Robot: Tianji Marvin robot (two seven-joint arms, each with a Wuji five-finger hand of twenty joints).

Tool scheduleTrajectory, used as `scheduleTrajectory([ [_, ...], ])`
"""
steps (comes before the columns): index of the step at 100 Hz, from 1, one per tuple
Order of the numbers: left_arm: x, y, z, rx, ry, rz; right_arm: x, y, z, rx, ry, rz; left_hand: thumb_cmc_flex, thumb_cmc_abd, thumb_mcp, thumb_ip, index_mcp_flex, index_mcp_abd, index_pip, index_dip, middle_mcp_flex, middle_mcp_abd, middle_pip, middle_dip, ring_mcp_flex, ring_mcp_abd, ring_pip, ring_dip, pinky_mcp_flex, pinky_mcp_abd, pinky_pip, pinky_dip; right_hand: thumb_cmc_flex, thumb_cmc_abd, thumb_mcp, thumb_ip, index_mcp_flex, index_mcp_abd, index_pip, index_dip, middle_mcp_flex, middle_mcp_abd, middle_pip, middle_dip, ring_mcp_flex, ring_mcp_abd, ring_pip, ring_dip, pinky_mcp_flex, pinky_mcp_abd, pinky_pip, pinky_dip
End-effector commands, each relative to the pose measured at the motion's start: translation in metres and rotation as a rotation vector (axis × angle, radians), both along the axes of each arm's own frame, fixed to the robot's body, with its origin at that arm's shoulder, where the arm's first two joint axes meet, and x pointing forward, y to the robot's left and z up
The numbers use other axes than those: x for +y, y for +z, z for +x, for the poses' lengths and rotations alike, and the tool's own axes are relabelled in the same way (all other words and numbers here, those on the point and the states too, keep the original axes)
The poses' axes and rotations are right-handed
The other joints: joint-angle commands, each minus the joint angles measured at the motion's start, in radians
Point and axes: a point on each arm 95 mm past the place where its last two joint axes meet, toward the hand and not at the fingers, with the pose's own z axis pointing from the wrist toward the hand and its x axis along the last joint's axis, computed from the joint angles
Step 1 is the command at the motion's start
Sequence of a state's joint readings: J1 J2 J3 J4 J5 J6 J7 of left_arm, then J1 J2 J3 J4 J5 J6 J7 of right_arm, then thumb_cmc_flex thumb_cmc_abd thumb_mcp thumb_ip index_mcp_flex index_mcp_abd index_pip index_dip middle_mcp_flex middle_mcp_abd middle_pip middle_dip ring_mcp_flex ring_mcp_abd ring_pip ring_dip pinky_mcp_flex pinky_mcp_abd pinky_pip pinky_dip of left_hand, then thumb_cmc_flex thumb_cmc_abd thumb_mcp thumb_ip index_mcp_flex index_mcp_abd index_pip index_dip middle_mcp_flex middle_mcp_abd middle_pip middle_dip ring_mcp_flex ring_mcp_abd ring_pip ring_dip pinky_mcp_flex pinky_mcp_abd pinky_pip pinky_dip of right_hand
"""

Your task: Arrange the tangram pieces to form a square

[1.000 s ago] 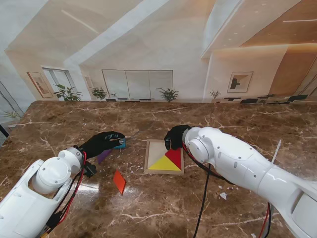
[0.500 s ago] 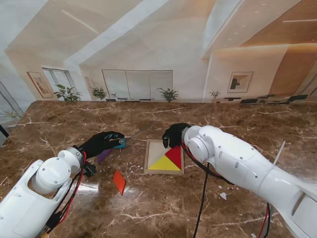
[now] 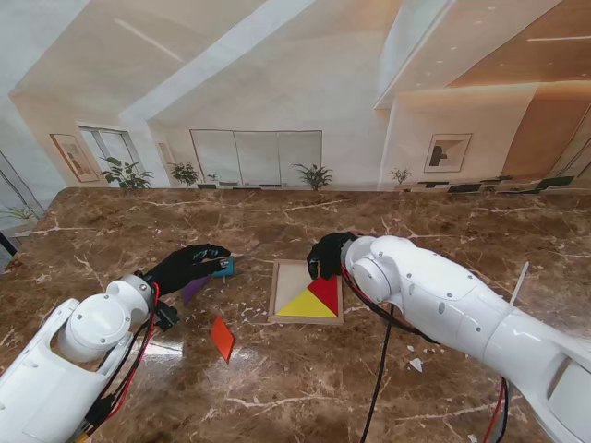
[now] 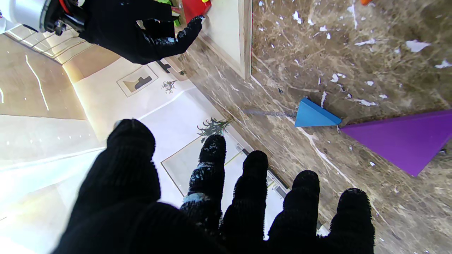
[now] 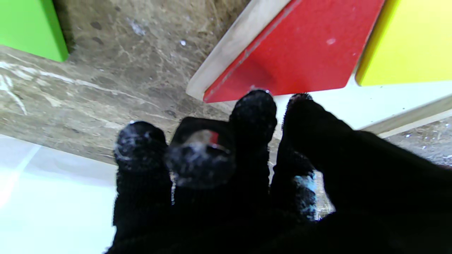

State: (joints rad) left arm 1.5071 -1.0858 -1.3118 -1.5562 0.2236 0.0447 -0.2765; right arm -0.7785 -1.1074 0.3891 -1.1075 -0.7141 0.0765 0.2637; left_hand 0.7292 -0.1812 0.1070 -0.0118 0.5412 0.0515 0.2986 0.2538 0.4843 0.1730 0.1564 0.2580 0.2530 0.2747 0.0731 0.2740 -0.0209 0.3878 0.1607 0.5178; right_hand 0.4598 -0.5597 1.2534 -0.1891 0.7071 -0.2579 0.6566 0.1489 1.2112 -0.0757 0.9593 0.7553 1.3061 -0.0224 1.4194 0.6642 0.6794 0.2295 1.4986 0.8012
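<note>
A wooden tray (image 3: 288, 277) holds a yellow triangle (image 3: 300, 305) and a red triangle (image 3: 326, 290). My right hand (image 3: 327, 254) hovers at the tray's far right corner and holds nothing. Its fingertips (image 5: 254, 106) touch or nearly touch the red triangle (image 5: 300, 53), which lies beside the yellow one (image 5: 406, 46). My left hand (image 3: 189, 265) is spread open, with its fingers (image 4: 212, 158) apart. It sits over a small blue triangle (image 4: 314, 114) and a purple triangle (image 4: 402, 139). An orange piece (image 3: 222, 338) lies nearer to me.
A green piece (image 5: 31, 28) lies on the marble just outside the tray's corner; my right arm hides it in the stand view. The tray rim (image 5: 229, 46) is raised. The brown marble table (image 3: 443, 231) stretches far around.
My right hand shifted a little to the left over the tray's far edge, then came back. The left hand has barely moved.
</note>
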Motion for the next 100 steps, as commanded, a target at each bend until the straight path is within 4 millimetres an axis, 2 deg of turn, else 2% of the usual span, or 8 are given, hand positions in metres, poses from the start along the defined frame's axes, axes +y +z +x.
scheduleTrajectory([
  [1,0.000,-0.004,-0.002,0.009,-0.001,-0.001,-0.005,-0.006,-0.003,0.023,-0.013,-0.016,0.022,0.040,-0.030,0.019,0.007,-0.006,-0.011,-0.021,0.007,0.005,-0.001,-0.003,0.009,-0.008,-0.018,-0.008,-0.003,-0.010,-0.027,0.025,-0.034,0.015,0.029,0.018,0.040,-0.007,0.012,0.015,0.026,-0.002,0.000,0.000,0.012,-0.008,0.051,0.011,0.002,0.006,0.062,-0.003],
  [23,0.000,-0.004,-0.002,0.006,0.000,-0.001,-0.005,-0.007,-0.005,0.024,-0.010,-0.017,0.022,0.039,-0.030,0.019,0.008,-0.008,-0.011,-0.021,0.008,0.005,-0.001,-0.002,0.011,-0.008,-0.018,-0.008,-0.002,-0.009,-0.026,0.025,-0.016,-0.030,0.033,-0.032,0.082,-0.002,0.123,-0.073,0.028,-0.004,0.001,0.002,0.012,-0.010,0.053,0.013,0.005,0.006,0.063,-0.005],
  [38,0.000,-0.004,-0.002,0.007,-0.001,-0.001,-0.004,-0.008,-0.003,0.021,-0.009,0.006,0.022,0.039,-0.030,0.019,0.008,-0.007,-0.011,-0.021,0.008,0.006,-0.001,-0.003,0.010,-0.008,-0.018,-0.008,-0.002,-0.010,-0.026,0.025,-0.036,0.003,0.035,-0.004,0.041,-0.006,0.091,-0.087,0.027,0.000,0.000,0.000,0.012,-0.007,0.056,0.015,0.004,0.005,0.063,-0.006],
  [56,0.000,-0.004,-0.001,0.007,0.000,-0.001,-0.004,-0.002,0.003,0.008,-0.010,0.044,0.022,0.039,-0.030,0.019,0.006,-0.007,-0.011,-0.021,0.008,0.005,-0.001,-0.003,0.010,-0.008,-0.018,-0.008,-0.003,-0.010,-0.027,0.025,-0.048,0.011,0.024,0.020,0.000,-0.017,0.039,-0.064,0.021,0.002,-0.002,0.000,0.011,-0.007,0.054,0.014,-0.001,0.006,0.061,-0.006],
  [59,0.000,-0.004,-0.001,0.007,0.001,-0.001,-0.004,0.000,0.004,0.003,-0.011,0.051,0.023,0.039,-0.030,0.019,0.007,-0.007,-0.011,-0.021,0.008,0.006,-0.001,-0.003,0.010,-0.009,-0.018,-0.008,-0.003,-0.010,-0.027,0.025,-0.046,0.008,0.023,0.019,0.001,-0.018,-0.004,0.012,0.019,0.002,-0.002,0.000,0.011,-0.006,0.054,0.012,-0.004,0.006,0.060,-0.004],
  [65,0.000,-0.004,-0.001,0.007,0.001,-0.001,-0.004,0.003,0.006,-0.006,-0.009,0.062,0.023,0.039,-0.030,0.019,0.006,-0.007,-0.011,-0.021,0.007,0.006,-0.001,-0.003,0.010,-0.008,-0.018,-0.008,-0.002,-0.011,-0.026,0.025,-0.059,0.010,0.017,0.018,-0.001,-0.018,-0.011,0.028,0.017,0.002,-0.003,0.000,0.012,-0.005,0.053,0.012,-0.003,0.006,0.061,-0.003],
  [81,0.000,-0.004,-0.002,0.007,0.001,-0.002,-0.007,0.016,0.009,-0.033,-0.025,0.114,0.023,0.038,-0.030,0.019,0.006,-0.007,-0.012,-0.021,0.007,0.005,-0.001,-0.003,0.010,-0.009,-0.018,-0.008,-0.002,-0.009,-0.026,0.025,-0.141,-0.004,-0.024,0.087,-0.010,0.001,-0.019,0.062,-0.001,0.012,-0.027,-0.024,0.012,0.002,0.033,0.000,-0.011,0.008,0.055,-0.004],
  [100,0.000,-0.004,-0.002,0.005,-0.001,-0.003,-0.010,0.033,0.007,-0.070,-0.041,0.183,0.022,0.039,-0.031,0.019,0.005,-0.008,-0.012,-0.021,0.007,0.004,-0.001,-0.003,0.010,-0.009,-0.018,-0.008,-0.002,-0.011,-0.026,0.025,-0.189,-0.091,-0.069,0.077,0.014,0.025,-0.006,0.078,-0.050,0.022,-0.087,-0.067,0.012,0.005,-0.009,-0.026,-0.034,0.012,0.036,-0.005],
])
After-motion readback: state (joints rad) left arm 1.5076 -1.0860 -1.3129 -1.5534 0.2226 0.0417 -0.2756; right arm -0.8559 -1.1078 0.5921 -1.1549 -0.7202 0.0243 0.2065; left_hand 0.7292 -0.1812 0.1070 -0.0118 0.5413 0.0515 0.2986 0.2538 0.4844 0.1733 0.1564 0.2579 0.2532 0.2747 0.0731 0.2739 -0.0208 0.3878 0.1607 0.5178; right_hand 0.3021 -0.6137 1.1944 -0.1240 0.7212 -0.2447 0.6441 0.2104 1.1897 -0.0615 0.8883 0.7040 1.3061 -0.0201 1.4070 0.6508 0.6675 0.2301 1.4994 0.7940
